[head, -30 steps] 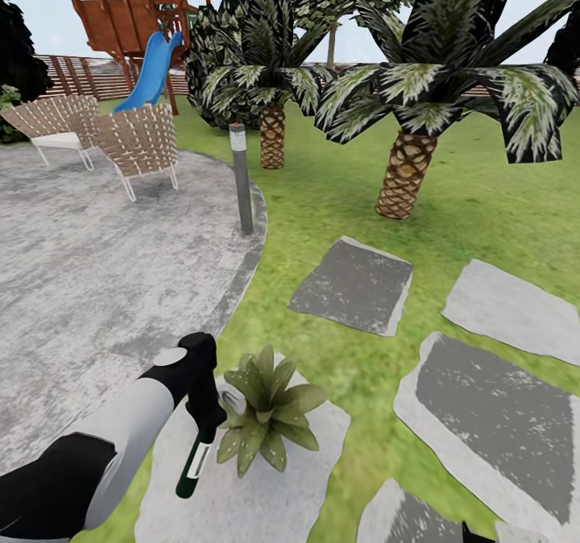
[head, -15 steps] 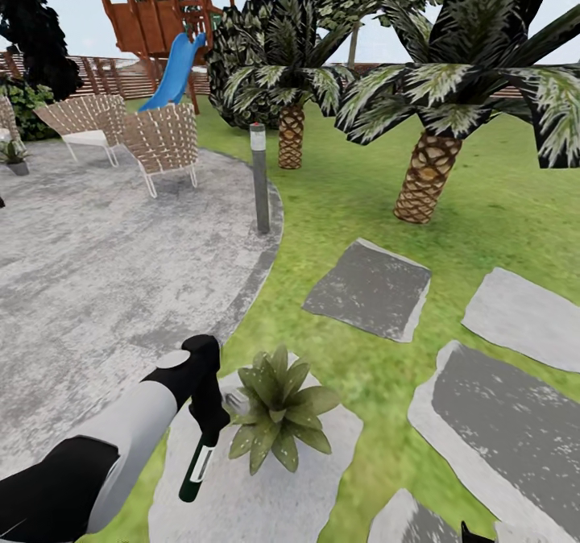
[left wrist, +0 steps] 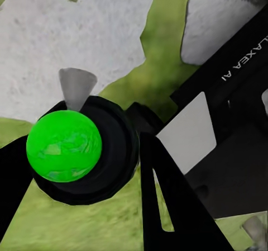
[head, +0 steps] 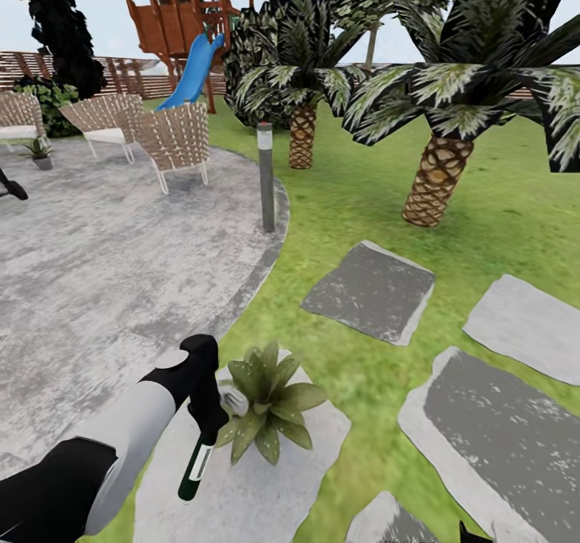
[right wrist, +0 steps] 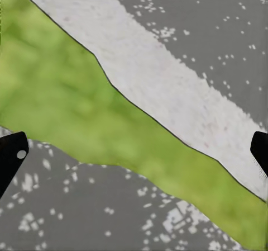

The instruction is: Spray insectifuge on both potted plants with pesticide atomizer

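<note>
Green-black atomizer (head: 196,464) clamped in left gripper (head: 208,426), lower left; aim nozzle at plant (head: 262,404), sweep all leaves. Right gripper (right wrist: 134,150) open.

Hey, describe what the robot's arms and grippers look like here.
The left arm has a black upper section, a light grey forearm and a black wrist. The left gripper has black wedge-shaped fingers, the base behind it lettered "GALAXEA AI". The right gripper shows black fingertips.

Grass strip (right wrist: 84,105) runs between grey stepping stones (right wrist: 167,83); the right gripper (right wrist: 134,150) (fingertips at opposite edges) spread wide
</note>
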You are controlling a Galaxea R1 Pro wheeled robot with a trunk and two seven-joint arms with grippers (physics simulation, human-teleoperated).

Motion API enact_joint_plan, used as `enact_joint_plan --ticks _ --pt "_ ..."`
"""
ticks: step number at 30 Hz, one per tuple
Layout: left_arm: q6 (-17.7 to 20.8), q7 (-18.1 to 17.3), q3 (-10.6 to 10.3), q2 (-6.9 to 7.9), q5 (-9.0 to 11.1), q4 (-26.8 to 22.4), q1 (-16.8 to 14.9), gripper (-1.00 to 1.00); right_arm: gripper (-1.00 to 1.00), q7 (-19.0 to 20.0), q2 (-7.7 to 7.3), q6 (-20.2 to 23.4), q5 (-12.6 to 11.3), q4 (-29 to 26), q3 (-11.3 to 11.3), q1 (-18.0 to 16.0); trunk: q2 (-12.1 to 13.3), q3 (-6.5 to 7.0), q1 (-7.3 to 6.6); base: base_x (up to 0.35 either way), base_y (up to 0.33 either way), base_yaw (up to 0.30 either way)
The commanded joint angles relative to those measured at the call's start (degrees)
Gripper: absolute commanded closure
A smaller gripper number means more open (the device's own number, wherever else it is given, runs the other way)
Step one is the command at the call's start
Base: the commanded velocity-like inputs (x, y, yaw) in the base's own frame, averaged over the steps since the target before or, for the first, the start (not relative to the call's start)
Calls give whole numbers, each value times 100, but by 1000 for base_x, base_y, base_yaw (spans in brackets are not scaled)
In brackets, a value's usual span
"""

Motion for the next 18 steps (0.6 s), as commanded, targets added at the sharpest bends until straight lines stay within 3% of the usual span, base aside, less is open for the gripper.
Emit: enact_joint_plan --ticks 1,9,12,15,18 --pt "64 -57 -6 3 -57 -6 -4 100 -100 -4 2 -26 62 9 -40 -5 -2 -5 -3 -204 -228 276" --pt "42 -57 -13 60 -93 -15 22 100 -100 -4 7 -26 67 9 -40 -5 -2 -5 -3 -223 -211 278" --pt "44 -57 0 213 -93 -22 38 100 -100 -4 11 -26 69 9 -40 -5 -2 -5 -3 -169 -225 279" --pt "33 -57 48 524 -43 -32 136 100 -100 -4 12 -20 69 17 -40 -5 -2 -5 -3 -8 -269 278" --pt "44 -57 78 590 -20 -33 152 100 -100 -2 12 -19 69 18 -40 -5 -2 -5 -3 142 -255 278"
